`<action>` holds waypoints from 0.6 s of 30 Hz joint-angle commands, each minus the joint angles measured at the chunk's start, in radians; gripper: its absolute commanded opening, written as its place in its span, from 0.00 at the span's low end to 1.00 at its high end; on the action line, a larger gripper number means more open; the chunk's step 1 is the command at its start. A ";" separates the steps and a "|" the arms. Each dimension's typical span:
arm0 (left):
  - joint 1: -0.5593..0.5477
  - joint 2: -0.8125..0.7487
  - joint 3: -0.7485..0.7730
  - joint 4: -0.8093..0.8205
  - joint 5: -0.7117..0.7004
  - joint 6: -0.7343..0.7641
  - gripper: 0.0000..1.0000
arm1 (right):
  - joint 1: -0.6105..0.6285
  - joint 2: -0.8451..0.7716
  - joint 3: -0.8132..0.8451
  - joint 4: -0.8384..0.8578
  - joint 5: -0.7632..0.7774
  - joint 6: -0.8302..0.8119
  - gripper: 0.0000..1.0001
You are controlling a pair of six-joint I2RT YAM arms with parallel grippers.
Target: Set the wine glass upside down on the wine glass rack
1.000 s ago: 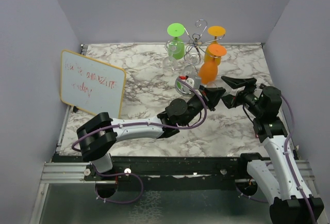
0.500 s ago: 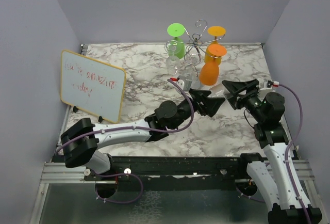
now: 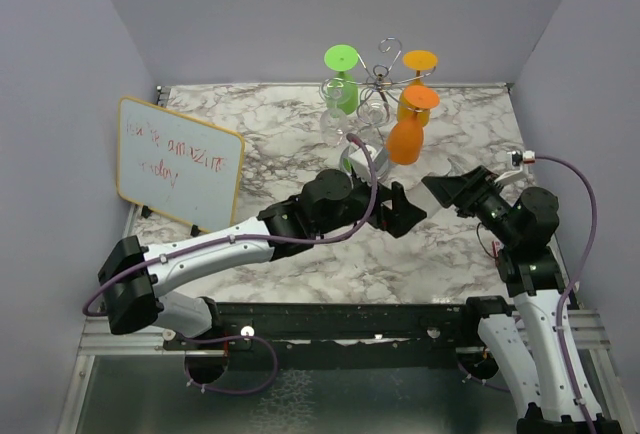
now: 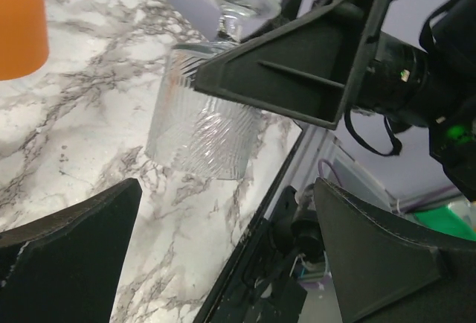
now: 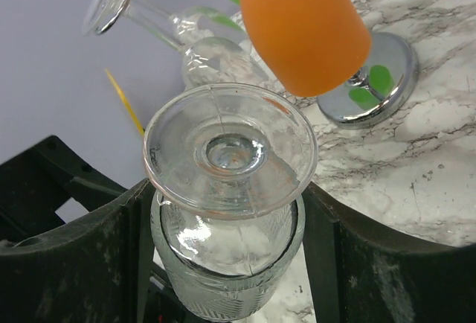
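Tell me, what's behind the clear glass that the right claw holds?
Behind the clear wine glass in the right gripper hang an orange wine glass and a second clear glass. Beyond them stands the rack's chrome base; the orange glass hides part of it.

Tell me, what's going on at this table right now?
The right pincer holds a clear glass upside down near the rack. The left pincer is open beside it, holding nothing. The rack already carries a green glass and orange glasses; the clear glass is not hung yet.
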 commanded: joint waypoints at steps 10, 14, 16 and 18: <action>0.004 0.145 0.183 -0.182 0.247 0.107 0.99 | -0.002 -0.027 0.057 0.050 -0.213 -0.070 0.32; 0.004 0.161 0.191 -0.154 0.253 0.089 0.98 | -0.002 -0.035 0.046 0.083 -0.252 -0.040 0.32; 0.005 0.161 0.191 -0.140 0.242 0.083 0.98 | -0.002 -0.037 0.041 0.093 -0.266 -0.031 0.32; 0.004 0.161 0.192 -0.138 0.213 0.083 0.98 | -0.002 -0.038 0.042 0.095 -0.270 -0.030 0.32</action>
